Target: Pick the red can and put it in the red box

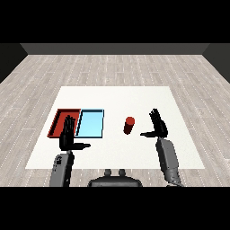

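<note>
Red can (pixel 129 124) upright at 9 o'clock of right hand (pixel 158 128), apart | both hands' fingers straight, spread | left hand (pixel 68 134) overlaps red tray (pixel 58 117).

Left hand (pixel 68 134) covering part of the red tray (pixel 57 120), near rim partly hidden

The robot shows two grey forearms, each ending in a black hand with slim fingers and a thumb. The left hand (pixel 68 136) sits on a forearm (pixel 61 170) that is boxy, grey, with small dark marks along its outer face. The right hand (pixel 158 127), at 3 o'clock from it, tops a rounder grey forearm (pixel 167 161) with a darker band near its lower end.
</note>
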Motion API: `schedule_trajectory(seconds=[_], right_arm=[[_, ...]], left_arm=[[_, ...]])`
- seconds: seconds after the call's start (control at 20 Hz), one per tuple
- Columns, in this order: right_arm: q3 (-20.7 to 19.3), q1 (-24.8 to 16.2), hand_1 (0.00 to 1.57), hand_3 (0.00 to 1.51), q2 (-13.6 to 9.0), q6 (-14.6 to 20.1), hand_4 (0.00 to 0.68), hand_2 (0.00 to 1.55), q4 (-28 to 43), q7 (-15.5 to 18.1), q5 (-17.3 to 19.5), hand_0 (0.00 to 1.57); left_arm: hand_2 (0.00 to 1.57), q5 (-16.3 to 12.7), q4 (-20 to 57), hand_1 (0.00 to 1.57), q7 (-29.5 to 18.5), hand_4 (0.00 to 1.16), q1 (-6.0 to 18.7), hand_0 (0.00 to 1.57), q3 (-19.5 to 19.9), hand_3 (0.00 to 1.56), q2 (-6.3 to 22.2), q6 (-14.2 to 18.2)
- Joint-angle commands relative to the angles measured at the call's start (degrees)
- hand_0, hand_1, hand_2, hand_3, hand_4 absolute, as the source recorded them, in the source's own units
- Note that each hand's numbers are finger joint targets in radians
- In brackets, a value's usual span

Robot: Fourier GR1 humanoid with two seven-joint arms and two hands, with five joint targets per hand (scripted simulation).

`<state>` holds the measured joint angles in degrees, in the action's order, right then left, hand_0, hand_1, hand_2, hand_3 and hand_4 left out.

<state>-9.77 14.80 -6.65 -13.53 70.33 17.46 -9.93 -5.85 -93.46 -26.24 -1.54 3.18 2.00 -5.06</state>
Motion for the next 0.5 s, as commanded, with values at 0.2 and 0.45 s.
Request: schedule_trajectory(seconds=[0.2,0.45], right_arm=[[2.3,0.9,0.0,0.0,4.1,2.4,0.0,0.0,-4.2,1.8,0.0,0.0],[2.5,0.4,0.0,0.0,3.8,-0.1,0.0,0.0,-7.7,5.1,-1.5,0.0]], left_arm=[[0.0,-0.4,2.0,0.0,1.5,0.0,3.6,0.0,1.6,0.0,0.5,1.1],[0.0,-0.2,-1.0,0.0,2.9,0.0,1.9,0.0,0.9,0.0,0.6,1.7]])
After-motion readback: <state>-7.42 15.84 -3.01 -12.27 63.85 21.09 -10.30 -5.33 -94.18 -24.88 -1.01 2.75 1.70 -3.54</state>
